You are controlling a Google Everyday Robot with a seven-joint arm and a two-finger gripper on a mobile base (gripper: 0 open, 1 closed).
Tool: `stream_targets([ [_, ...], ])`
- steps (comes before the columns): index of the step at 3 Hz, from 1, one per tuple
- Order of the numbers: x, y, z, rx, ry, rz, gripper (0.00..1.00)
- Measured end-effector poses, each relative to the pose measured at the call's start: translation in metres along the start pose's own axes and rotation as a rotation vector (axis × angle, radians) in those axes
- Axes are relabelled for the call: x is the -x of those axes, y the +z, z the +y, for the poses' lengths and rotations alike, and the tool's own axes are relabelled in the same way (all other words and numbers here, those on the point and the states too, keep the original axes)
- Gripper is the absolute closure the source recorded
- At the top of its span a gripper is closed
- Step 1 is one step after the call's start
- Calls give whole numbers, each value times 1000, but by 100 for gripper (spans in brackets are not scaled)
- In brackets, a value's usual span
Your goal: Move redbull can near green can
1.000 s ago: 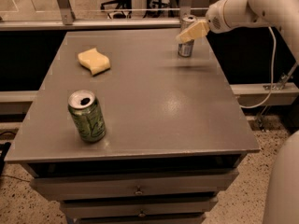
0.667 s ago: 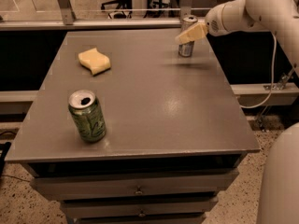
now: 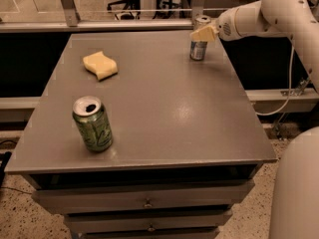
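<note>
Redbull can (image 3: 198, 50) upright, far right corner: slim, rigid, likely light, slick, tippy. Gripper (image 3: 203, 33) at its upper body, whether clamped cannot tell. Mid-body hold safest.

pale plastic end effector (image 3: 203, 33) at shiny metal redbull can (image 3: 198, 50); glossy green can (image 3: 92, 124); smooth, half-matt table (image 3: 174, 108).

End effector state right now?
End effector: at the redbull can, far right of the table; open, closed or holding cannot be told.
</note>
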State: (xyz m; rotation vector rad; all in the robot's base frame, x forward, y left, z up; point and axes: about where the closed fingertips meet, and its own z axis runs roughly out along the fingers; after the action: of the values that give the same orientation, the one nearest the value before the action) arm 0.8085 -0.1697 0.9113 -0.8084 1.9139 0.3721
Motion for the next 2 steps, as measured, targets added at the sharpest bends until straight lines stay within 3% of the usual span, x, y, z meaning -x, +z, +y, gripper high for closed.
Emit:
stream_targets([
  [1, 1, -4, 6, 35, 24, -15, 78],
  [2, 22, -39, 47, 114, -30, -70, 100],
])
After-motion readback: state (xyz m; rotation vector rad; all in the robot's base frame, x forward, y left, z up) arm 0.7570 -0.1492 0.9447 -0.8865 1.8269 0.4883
